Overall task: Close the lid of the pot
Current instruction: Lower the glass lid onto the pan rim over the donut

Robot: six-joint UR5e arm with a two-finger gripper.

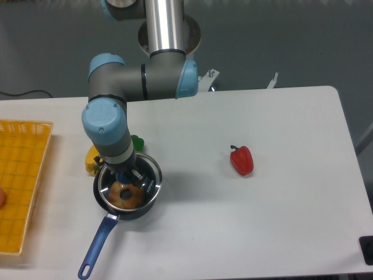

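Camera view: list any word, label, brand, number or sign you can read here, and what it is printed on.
"KONKA" can be read on the lid.
The robot arm, the pot, the peppers and the yellow basket show no legible print at this size.

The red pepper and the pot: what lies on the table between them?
Nothing: in the camera view, the table is bare white between the pot and the red pepper.
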